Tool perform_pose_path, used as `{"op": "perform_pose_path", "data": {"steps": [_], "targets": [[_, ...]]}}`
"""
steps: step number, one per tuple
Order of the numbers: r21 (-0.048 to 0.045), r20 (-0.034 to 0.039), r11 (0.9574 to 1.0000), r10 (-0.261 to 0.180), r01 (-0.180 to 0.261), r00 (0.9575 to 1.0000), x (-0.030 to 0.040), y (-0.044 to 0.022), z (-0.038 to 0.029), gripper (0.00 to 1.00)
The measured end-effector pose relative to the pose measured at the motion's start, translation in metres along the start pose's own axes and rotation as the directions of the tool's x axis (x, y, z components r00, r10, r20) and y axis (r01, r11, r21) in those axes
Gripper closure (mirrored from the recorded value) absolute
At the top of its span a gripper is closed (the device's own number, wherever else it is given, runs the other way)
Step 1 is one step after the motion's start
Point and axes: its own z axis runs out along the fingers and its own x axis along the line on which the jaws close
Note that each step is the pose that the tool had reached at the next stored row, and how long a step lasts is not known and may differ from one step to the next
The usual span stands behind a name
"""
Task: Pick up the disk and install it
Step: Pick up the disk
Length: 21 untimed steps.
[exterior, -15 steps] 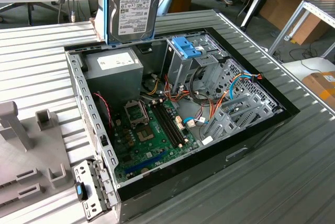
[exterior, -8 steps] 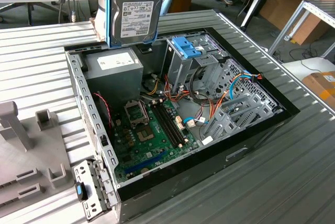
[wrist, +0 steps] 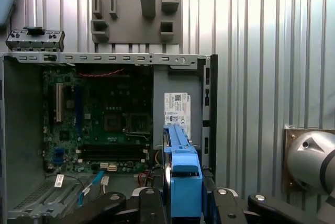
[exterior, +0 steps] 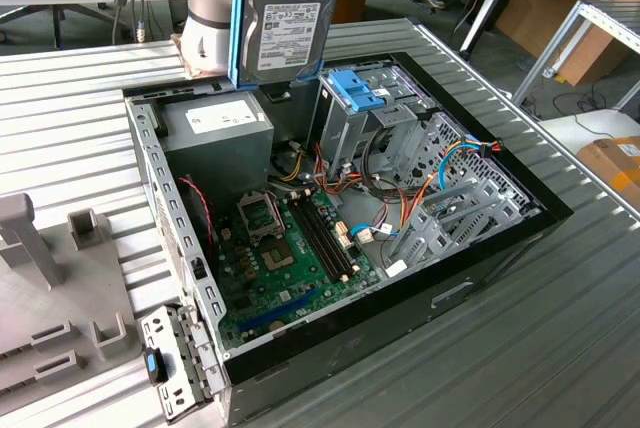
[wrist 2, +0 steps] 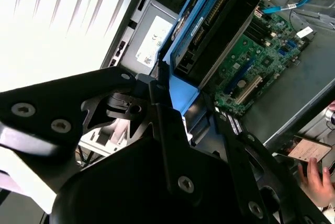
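Note:
The disk (exterior: 285, 20) hangs upright above the back edge of the open computer case (exterior: 480, 278), its white label facing the exterior view and blue carrier rails along its sides. In both wrist views my gripper (wrist: 184, 199) is shut on the disk (wrist: 180, 153), with black fingers (wrist: 222, 203) pressed on the blue carrier from either side. In the second wrist view the gripper (wrist 2: 180, 98) holds the disk (wrist 2: 209, 20) edge-on over the case's inside. The disk sits near the upright metal drive cage (exterior: 365, 123), higher than it and apart from it.
Inside the case lie the green motherboard (exterior: 290, 248), a grey power-supply box (exterior: 218, 128), loose cables (exterior: 400, 213) and the cage's blue latch (exterior: 356, 88). A grey fixture (exterior: 50, 288) and a small bracket (exterior: 170, 358) sit at the exterior view's left. A person's hand (wrist 2: 316, 174) is nearby.

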Motion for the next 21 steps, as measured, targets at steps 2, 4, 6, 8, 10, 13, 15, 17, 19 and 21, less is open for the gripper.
{"op": "perform_pose_path", "data": {"steps": [2,4,6,8,10,13,15,17,19,21], "targets": [[0.0000,0.0000,1.0000,0.000,0.000,1.0000,0.0005,-0.0038,0.0002,0.64],[0.0000,0.0000,1.0000,0.000,0.000,1.0000,0.0011,-0.0086,0.0004,0.64],[0.0000,0.0000,1.0000,0.000,0.000,1.0000,0.0014,-0.0116,0.0005,0.64],[0.0000,0.0000,1.0000,0.000,0.000,1.0000,0.0016,-0.0139,0.0006,0.64],[0.0000,0.0000,1.0000,0.000,0.000,1.0000,0.0017,-0.0156,0.0007,0.64],[0.0000,0.0000,1.0000,0.000,0.000,1.0000,0.0018,-0.0175,0.0007,0.64],[0.0000,0.0000,1.0000,0.000,0.000,1.0000,0.0018,-0.0176,0.0007,0.64],[0.0000,0.0000,1.0000,0.000,0.000,1.0000,0.0018,-0.0177,0.0007,0.64],[0.0000,0.0000,1.0000,0.000,0.000,1.0000,0.0018,-0.0178,0.0007,0.64],[0.0000,0.0000,1.0000,0.000,0.000,1.0000,0.0018,-0.0184,0.0008,0.64]]}}
